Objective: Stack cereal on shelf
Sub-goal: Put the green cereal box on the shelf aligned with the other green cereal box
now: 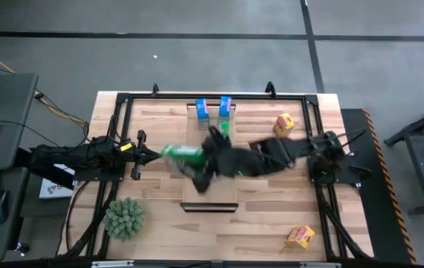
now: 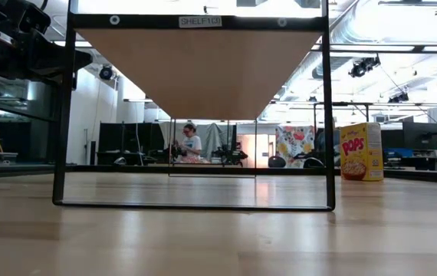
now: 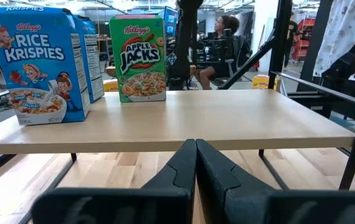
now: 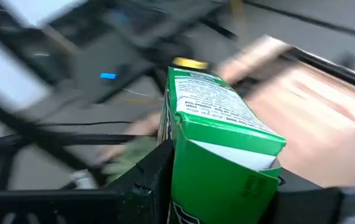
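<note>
One small green cardboard cereal box (image 4: pixel 218 149) sits clamped in the right gripper (image 1: pixel 197 165), over the pale wooden shelf board's (image 3: pixel 227 118) left side. Two boxes stand at the far edge; most of the board lies bare. Left gripper (image 3: pixel 195 168), pinched closed, waits at its edge.

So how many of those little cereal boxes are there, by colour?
blue cereal boxes: 2
green cereal boxes: 2
yellow-orange cereal boxes: 2
Total: 6
</note>
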Robot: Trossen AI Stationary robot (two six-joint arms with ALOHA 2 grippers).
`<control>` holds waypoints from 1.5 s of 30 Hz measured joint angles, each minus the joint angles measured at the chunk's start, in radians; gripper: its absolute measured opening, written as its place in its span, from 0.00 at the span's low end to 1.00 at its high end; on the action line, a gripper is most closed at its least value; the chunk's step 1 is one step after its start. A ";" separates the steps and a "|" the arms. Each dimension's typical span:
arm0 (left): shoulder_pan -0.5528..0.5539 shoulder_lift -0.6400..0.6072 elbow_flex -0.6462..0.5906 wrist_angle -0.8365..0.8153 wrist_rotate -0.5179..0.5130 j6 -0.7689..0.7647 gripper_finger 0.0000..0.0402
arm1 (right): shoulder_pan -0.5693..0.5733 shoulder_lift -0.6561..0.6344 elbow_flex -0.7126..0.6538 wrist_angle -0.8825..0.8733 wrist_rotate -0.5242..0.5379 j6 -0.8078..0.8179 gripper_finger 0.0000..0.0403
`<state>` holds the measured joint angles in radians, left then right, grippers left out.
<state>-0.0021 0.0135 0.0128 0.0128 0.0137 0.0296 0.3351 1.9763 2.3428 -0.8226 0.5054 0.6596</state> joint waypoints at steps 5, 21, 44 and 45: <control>0.000 0.000 0.000 0.000 0.000 0.000 0.01 | -0.133 0.006 -0.001 -0.260 -0.030 0.187 0.30; 0.000 0.000 0.000 0.000 0.000 0.000 0.01 | -0.199 0.079 -0.002 -0.426 -0.086 0.339 0.30; 0.000 0.000 0.000 0.000 0.000 0.000 0.01 | -0.199 0.148 -0.002 -0.429 -0.174 0.353 0.30; 0.000 0.000 0.000 0.000 0.000 0.000 0.01 | -0.199 0.148 -0.002 -0.428 -0.176 0.353 0.30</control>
<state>-0.0022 0.0138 0.0128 0.0124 0.0135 0.0296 0.1360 2.1246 2.3405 -1.2510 0.3297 1.0121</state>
